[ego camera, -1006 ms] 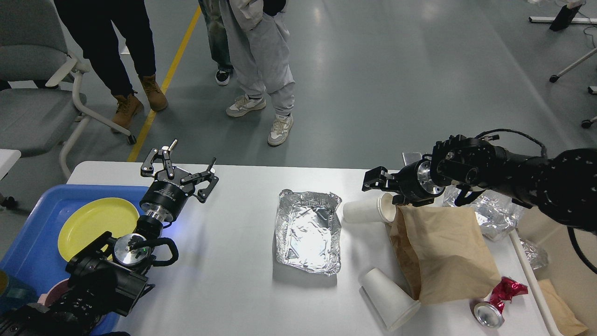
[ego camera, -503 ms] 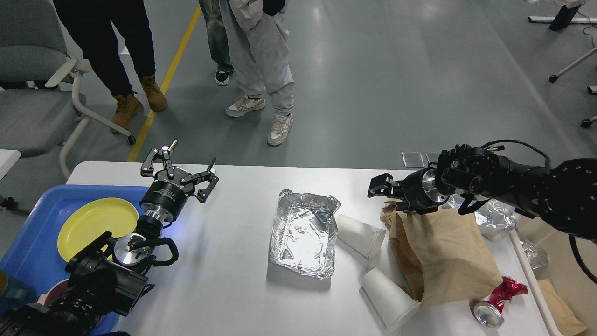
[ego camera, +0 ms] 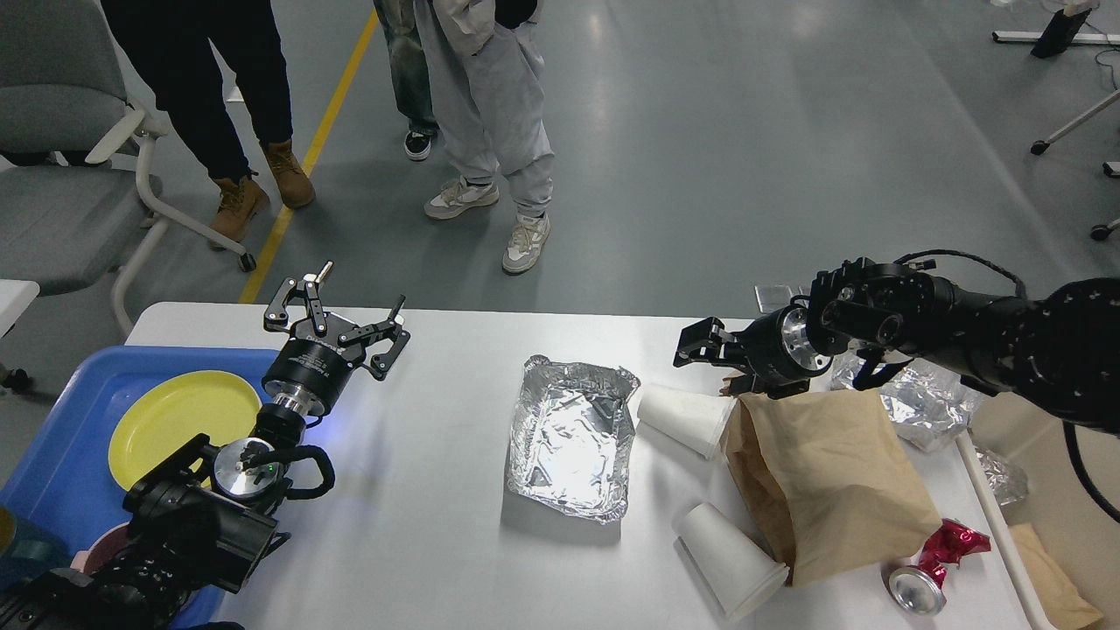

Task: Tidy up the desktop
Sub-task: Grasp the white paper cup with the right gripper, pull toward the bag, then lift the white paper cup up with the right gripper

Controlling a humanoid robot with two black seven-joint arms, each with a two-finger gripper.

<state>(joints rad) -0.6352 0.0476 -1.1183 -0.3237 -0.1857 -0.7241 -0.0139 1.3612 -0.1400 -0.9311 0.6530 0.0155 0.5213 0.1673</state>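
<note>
White desktop [ego camera: 420, 542] — foil tray [ego camera: 569, 442], paper bag [ego camera: 831, 481]

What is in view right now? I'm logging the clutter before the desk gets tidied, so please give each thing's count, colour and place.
desktop: 1, white, fills the lower view
foil tray: 1, silver, centre
paper cups: 2, white, on their sides right of the foil tray
paper bag: 1, brown, right side
crushed can: 1, red and silver, near right corner
crumpled foil: silver, right edge
blue tray: 1, left edge
yellow plate: 1, in the blue tray
chair: 1, grey, far left
people: three pairs of legs, beyond the desktop
left gripper: open, above the desktop
right gripper: black, over the bag's top
</note>
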